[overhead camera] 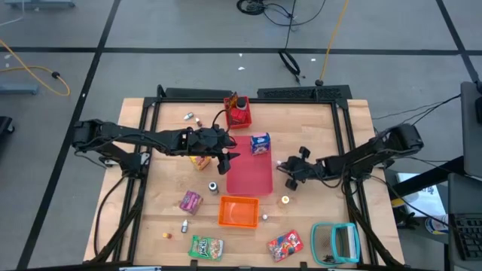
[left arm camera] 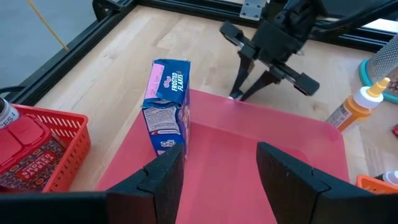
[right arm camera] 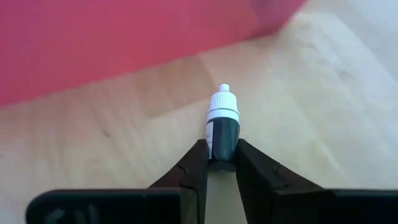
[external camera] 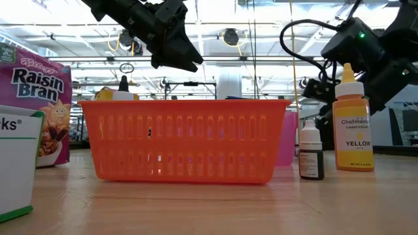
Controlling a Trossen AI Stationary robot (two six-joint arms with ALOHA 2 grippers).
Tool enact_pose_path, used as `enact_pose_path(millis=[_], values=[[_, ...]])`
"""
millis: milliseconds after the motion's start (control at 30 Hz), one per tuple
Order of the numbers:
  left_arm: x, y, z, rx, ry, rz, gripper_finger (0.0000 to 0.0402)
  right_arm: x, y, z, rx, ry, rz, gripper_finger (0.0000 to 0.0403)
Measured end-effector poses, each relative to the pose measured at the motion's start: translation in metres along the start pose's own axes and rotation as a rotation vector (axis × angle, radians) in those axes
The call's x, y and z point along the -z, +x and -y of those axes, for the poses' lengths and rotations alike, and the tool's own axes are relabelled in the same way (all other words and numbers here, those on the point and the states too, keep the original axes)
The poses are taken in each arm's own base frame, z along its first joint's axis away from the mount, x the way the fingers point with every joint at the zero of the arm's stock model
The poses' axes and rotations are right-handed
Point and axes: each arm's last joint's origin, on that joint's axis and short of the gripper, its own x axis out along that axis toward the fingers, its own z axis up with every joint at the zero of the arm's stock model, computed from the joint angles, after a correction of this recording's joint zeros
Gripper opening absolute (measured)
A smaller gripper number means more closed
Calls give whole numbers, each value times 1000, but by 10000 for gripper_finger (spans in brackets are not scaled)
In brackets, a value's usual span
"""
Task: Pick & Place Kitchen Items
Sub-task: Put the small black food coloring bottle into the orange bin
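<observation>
My right gripper is shut on a tiny dark bottle with a white cap, just off the right edge of the flat red mat; the left wrist view shows it there too. My left gripper hangs open above the mat's left part with nothing between its fingers. A blue carton stands upright on the mat's far edge. A yellow carton lies under my left arm. My right gripper pinches the bottle's dark lower body between its two fingertips. The fingers slant down from the table's right side and lie along the bottle, whose white cap sticks out beyond them. Whether the bottle touches the table cannot be told.
A red bin stands at the back and an orange bin in front of the mat. A pink-purple carton, green and red packets, a yellow bottle and a teal-framed object lie nearer.
</observation>
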Motion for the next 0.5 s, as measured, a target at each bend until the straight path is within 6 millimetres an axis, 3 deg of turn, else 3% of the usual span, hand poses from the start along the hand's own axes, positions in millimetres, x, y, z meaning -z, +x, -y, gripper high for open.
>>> enact_pose_path(millis=[500], values=[[-11,-1,1,11,-54,111,202,-34,-43,16,37,40,258,53]])
